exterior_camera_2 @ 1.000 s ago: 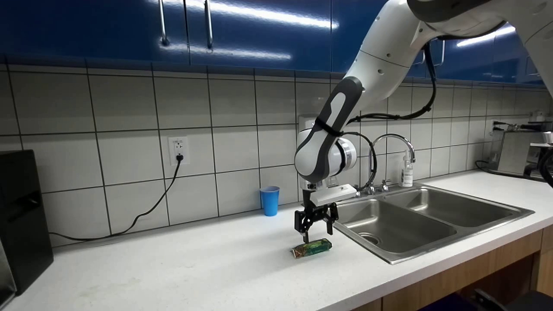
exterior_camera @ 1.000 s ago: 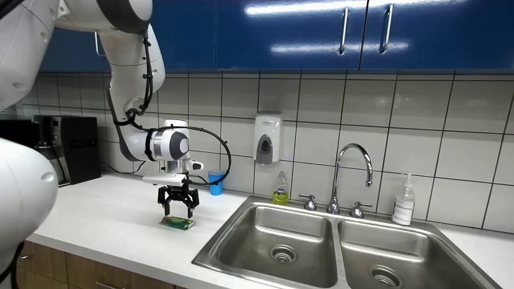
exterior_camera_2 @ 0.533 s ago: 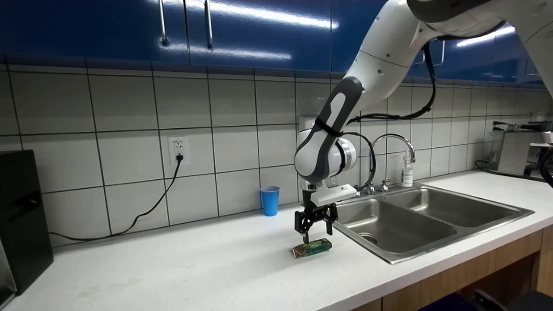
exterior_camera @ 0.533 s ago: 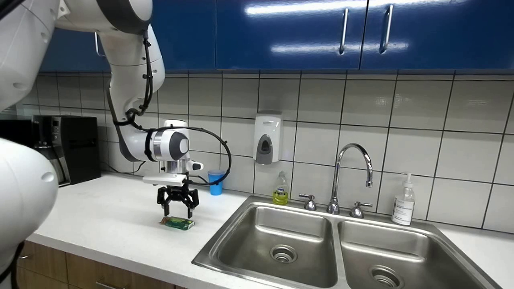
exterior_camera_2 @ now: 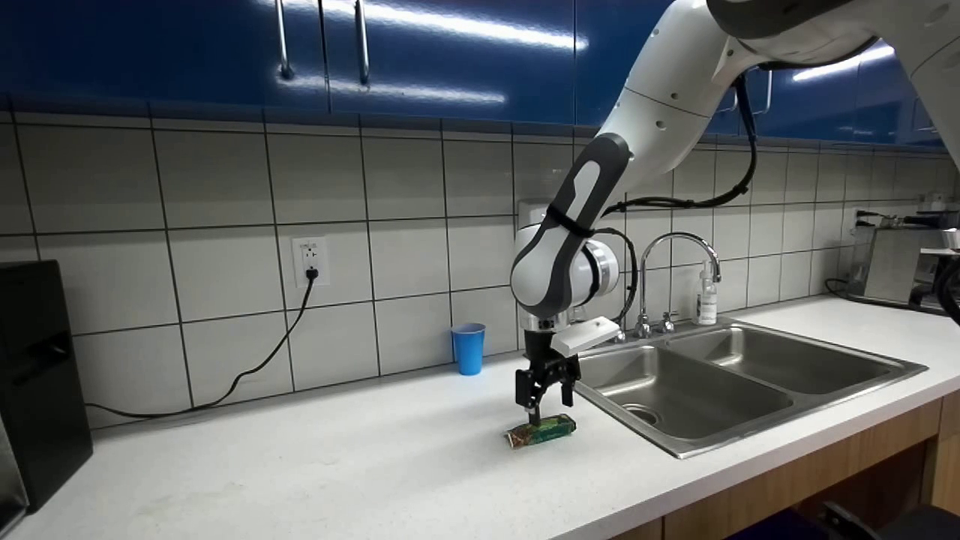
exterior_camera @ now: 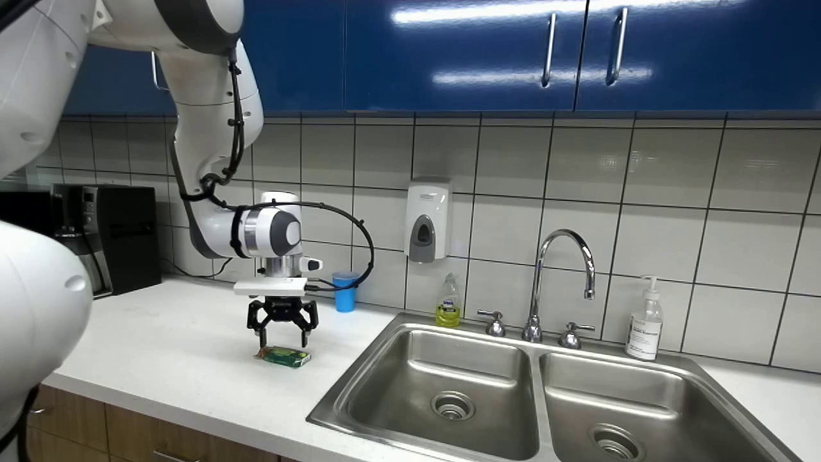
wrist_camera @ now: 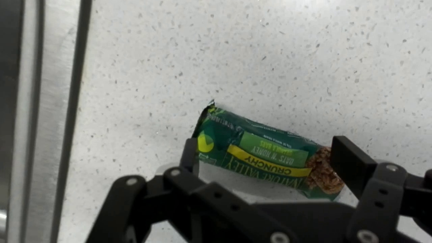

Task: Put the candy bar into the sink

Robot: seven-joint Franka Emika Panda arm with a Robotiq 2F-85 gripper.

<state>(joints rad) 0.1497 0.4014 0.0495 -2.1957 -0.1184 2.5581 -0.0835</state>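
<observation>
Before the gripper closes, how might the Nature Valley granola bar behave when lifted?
The Nature Valley granola bar is probably stiff but crumbly, being labelled "Crunchy". Flat and oblong, it seems unlikely to roll. Small beside the gripper, it is likely light.

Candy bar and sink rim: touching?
Apart. The wrist view shows a strip of bare speckled counter between the candy bar and the sink rim.

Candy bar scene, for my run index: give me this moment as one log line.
candy bar: lying on counter, ungrasped | tool: open, low over it, contact unclear | sink: bar not in yet | next: likely grasp
</observation>
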